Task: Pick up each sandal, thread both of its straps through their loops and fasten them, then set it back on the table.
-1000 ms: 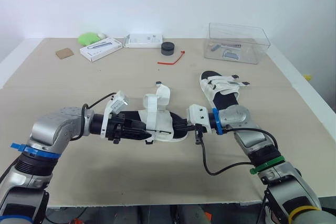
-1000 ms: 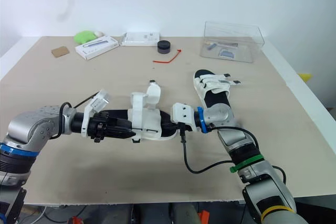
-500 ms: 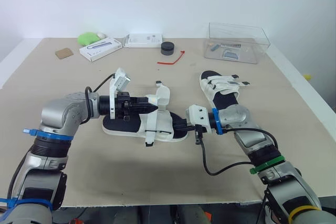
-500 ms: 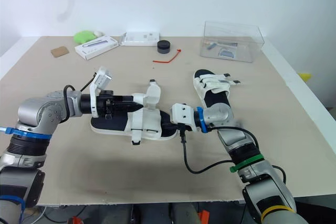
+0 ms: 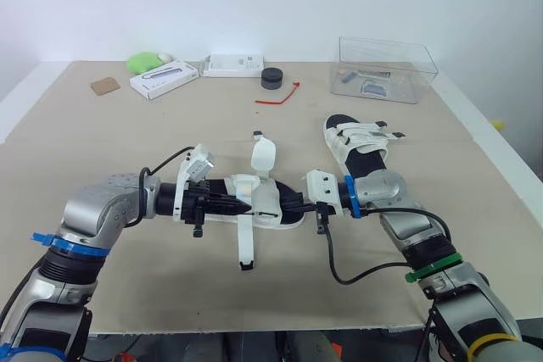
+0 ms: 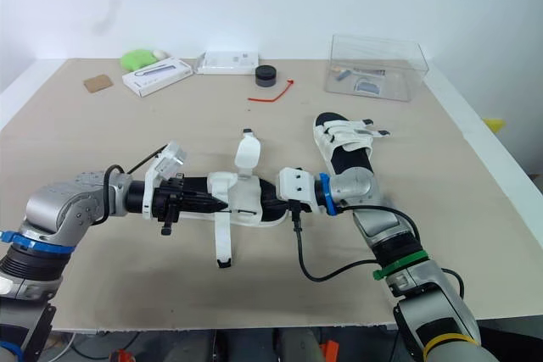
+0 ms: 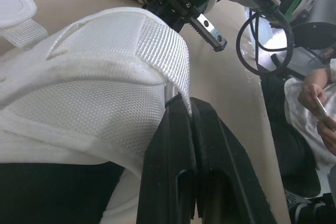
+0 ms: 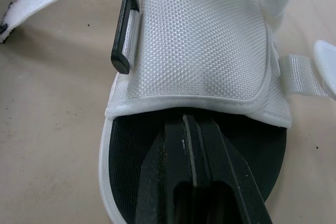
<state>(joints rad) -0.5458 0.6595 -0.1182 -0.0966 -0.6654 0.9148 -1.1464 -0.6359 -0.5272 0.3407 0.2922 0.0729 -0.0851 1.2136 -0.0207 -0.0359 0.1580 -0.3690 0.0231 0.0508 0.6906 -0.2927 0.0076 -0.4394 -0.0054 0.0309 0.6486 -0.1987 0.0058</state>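
Observation:
A white sandal (image 5: 265, 203) with a black footbed lies on the table between my two grippers. My left gripper (image 5: 239, 202) is shut on the edge of its white mesh upper (image 7: 105, 77). From the other end, my right gripper (image 5: 293, 203) is shut on the sandal's sole, just under the upper (image 8: 194, 40). One strap (image 5: 263, 156) stands up, loose. Another strap (image 5: 244, 246) hangs toward the table's front edge, beside a black loop (image 8: 125, 30) with nothing through it. The second sandal (image 5: 356, 146) lies to the right with its straps across it.
Along the back of the table (image 5: 127, 142) sit a clear plastic box (image 5: 386, 67), a black round object (image 5: 271, 78), a red tie (image 5: 278, 97), two white boxes (image 5: 163, 79), a green item (image 5: 144, 62) and a cardboard piece (image 5: 104, 86). A person (image 7: 315, 93) sits off the table's side.
My left gripper has shut on the sandal's upper. The front strap now hangs loose toward the table's front. The right gripper has stayed put.

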